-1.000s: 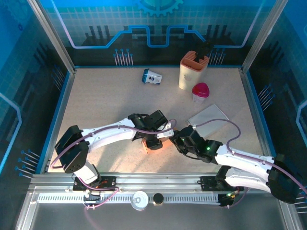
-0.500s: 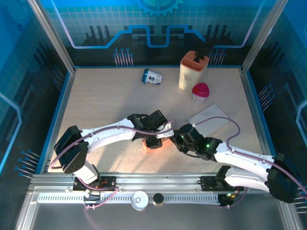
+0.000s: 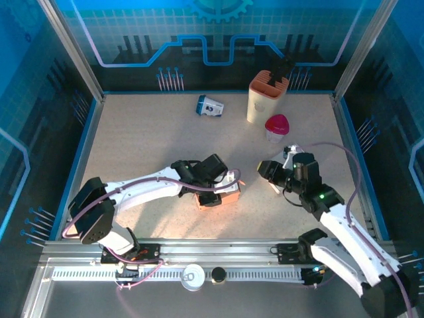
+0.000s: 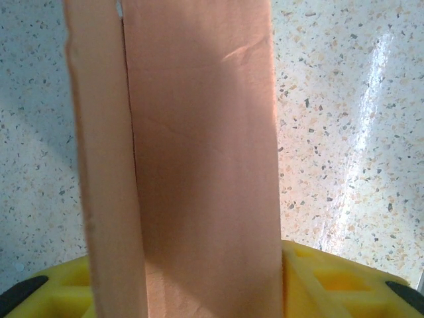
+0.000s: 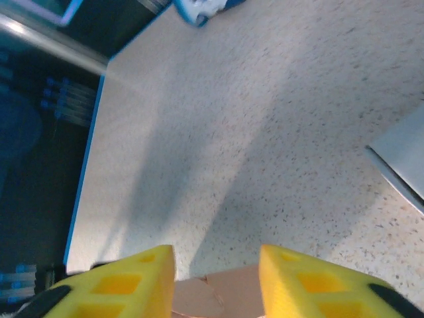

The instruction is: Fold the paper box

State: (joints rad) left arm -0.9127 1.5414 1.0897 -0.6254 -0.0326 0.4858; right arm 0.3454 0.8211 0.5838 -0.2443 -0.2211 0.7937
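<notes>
Right fingers drawn back, left fingers holding paper box

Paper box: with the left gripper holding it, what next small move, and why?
Probably ease the right gripper toward the paper box: it hangs open, apart from the box, while the left gripper clamps it across its width; folding likely needs both.

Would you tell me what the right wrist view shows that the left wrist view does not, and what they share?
Right wrist view's extras: a small blue-and-white box and a flat grey sheet. Left wrist view's extras: a close look at the tall face of the brown paper box, with a slit between two panels. Shared: that box, the speckled table, and yellow fingers of the right gripper and left gripper.
</notes>
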